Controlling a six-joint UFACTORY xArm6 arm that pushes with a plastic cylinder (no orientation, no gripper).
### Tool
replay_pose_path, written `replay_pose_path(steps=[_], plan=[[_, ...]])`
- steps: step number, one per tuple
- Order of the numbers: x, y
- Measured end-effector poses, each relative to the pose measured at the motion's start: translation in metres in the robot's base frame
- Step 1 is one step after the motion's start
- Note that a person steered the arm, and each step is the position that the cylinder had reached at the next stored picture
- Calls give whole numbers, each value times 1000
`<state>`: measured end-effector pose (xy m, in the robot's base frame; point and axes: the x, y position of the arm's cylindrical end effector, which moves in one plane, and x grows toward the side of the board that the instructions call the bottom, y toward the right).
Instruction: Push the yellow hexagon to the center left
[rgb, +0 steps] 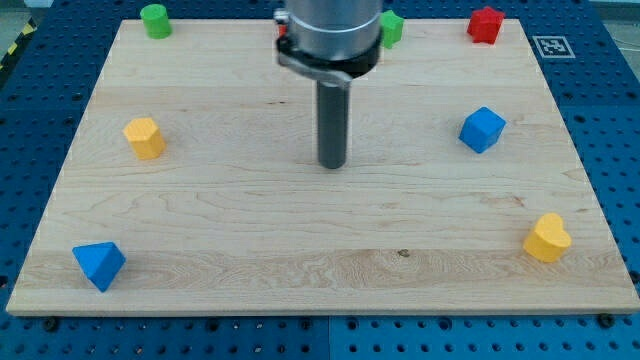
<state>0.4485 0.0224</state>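
Note:
The yellow hexagon (144, 137) sits on the wooden board (320, 250) near the view's left edge, at about mid-height. My tip (332, 165) rests on the board near the middle, far to the right of the yellow hexagon and touching no block. The rod rises straight up into the grey arm housing (328, 35) at the view's top.
A green block (155, 19) at the top left, a green block (391, 27) partly behind the arm, a red block (485, 24) at the top right. A blue cube (482, 129) at the right, a yellow heart (547, 238) at the bottom right, a blue triangle (99, 264) at the bottom left.

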Motion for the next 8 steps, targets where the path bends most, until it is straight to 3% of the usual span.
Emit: replay_pose_path(steps=[2, 6, 7, 8], plan=[[-30, 58], [-37, 185], [-51, 193], [-54, 146]])
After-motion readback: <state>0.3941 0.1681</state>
